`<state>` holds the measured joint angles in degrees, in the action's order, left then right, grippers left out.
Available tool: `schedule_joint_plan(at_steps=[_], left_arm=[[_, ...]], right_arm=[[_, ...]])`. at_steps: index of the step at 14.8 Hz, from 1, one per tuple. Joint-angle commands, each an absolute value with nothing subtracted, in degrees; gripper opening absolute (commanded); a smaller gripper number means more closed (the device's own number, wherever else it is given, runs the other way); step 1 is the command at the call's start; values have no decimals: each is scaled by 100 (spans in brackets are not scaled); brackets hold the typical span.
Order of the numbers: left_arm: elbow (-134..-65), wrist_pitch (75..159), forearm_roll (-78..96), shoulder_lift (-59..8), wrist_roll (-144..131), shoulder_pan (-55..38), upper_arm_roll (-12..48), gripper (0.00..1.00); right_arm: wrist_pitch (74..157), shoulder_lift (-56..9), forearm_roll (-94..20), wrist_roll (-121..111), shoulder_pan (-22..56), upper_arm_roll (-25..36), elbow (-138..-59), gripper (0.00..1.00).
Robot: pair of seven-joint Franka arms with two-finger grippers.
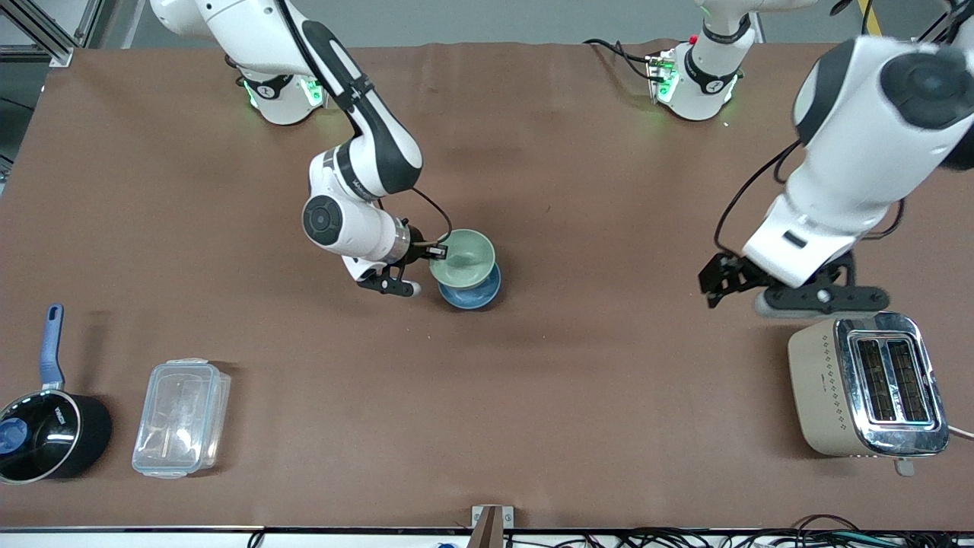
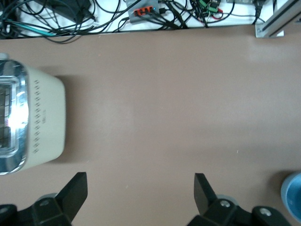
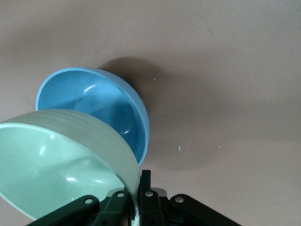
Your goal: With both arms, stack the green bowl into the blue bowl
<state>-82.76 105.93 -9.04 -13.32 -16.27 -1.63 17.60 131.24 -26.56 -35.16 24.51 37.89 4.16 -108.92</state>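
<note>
My right gripper (image 1: 434, 251) is shut on the rim of the pale green bowl (image 1: 463, 258) and holds it tilted just above the blue bowl (image 1: 472, 292), which sits on the table at mid-table. In the right wrist view the green bowl (image 3: 56, 165) overlaps the blue bowl (image 3: 94, 108), and the fingers (image 3: 146, 186) pinch its rim. My left gripper (image 1: 723, 280) is open and empty above bare table beside the toaster, toward the left arm's end. In the left wrist view its fingertips (image 2: 203, 188) stand wide apart, and an edge of the blue bowl (image 2: 292, 194) shows.
A beige and chrome toaster (image 1: 867, 384) stands near the front edge at the left arm's end. A clear lidded plastic box (image 1: 181, 417) and a black saucepan with a blue handle (image 1: 42, 426) sit near the front edge at the right arm's end.
</note>
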Motion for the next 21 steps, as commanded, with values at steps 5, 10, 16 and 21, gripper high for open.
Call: schedule_joint_plan(at_steps=[5, 10, 16, 21], left_arm=[[-9192, 9519, -44, -19, -475, -686, 457, 100], [-9632, 9387, -44, 474, -475, -660, 343, 100], [-9870, 9413, -9, 659, -475, -659, 386, 100], [-9879, 9387, -9, 703, -475, -668, 404, 100]], right_arm=[[13113, -2812, -3639, 2628, 3850, 483, -10635, 2], [13113, -2865, -3612, 2628, 3920, 483, -10600, 20], [13105, -2874, -3647, 2751, 3938, 483, -10582, 45], [12912, -2147, -3455, 2681, 3744, 1061, -10739, 99]])
